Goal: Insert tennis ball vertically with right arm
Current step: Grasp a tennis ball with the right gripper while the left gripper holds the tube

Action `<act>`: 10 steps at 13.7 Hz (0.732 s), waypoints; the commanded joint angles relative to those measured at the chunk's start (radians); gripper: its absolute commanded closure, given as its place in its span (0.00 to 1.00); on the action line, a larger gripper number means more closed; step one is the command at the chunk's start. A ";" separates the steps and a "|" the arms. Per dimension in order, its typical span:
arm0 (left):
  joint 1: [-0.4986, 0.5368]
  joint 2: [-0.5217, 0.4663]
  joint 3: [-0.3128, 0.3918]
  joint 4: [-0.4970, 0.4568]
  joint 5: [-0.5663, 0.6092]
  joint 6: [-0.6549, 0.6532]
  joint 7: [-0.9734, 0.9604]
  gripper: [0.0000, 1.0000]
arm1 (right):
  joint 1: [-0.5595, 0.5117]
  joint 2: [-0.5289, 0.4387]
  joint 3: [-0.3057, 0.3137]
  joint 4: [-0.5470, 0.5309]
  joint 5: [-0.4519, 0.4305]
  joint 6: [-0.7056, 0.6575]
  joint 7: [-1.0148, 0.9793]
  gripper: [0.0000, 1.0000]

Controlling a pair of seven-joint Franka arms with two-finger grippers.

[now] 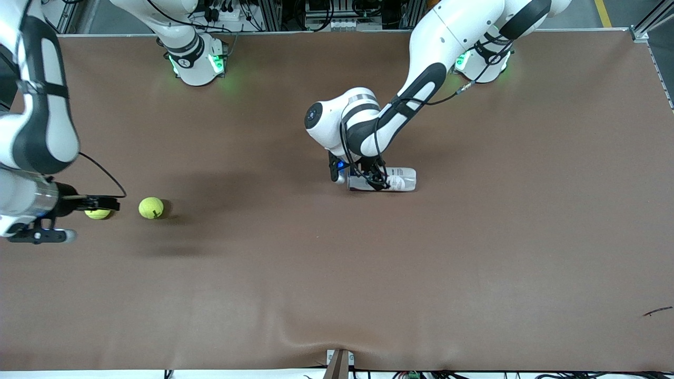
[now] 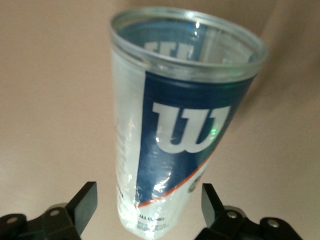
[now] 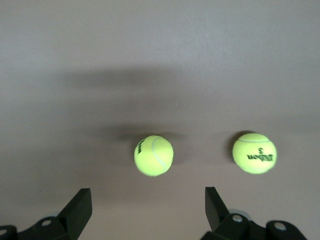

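Two yellow-green tennis balls lie toward the right arm's end of the table. My right gripper (image 1: 100, 204) hangs over one ball (image 1: 98, 214), partly covering it; the other ball (image 1: 151, 207) lies beside it, toward the table's middle. In the right wrist view the right gripper (image 3: 148, 205) is open and empty, with the other ball (image 3: 153, 155) just ahead of its fingertips and the first ball (image 3: 254, 153) off to one side. A clear ball can (image 1: 397, 179) with a blue label lies on its side mid-table. My left gripper (image 1: 368, 179) straddles it. Both fingers of the left gripper (image 2: 148, 200) stand apart from the can (image 2: 175, 120).
The brown table cover (image 1: 368, 273) spreads wide around the balls and the can. Both arm bases (image 1: 197, 60) stand along the edge farthest from the front camera. A small dark scrap (image 1: 657, 311) lies near the left arm's end.
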 commanded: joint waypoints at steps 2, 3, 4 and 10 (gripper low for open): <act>-0.006 -0.010 -0.009 0.030 0.006 -0.007 -0.009 0.10 | -0.033 -0.002 0.017 -0.169 -0.001 0.160 -0.006 0.00; -0.006 -0.007 -0.009 0.028 0.005 -0.007 -0.009 0.09 | -0.033 0.002 0.017 -0.180 -0.001 0.177 -0.005 0.00; -0.006 -0.007 -0.009 0.027 0.004 -0.009 -0.007 0.10 | -0.030 0.002 0.017 -0.180 -0.001 0.176 -0.006 0.00; -0.006 0.003 -0.009 -0.024 -0.002 -0.014 0.002 0.08 | -0.036 0.019 0.017 -0.176 -0.003 0.186 -0.008 0.00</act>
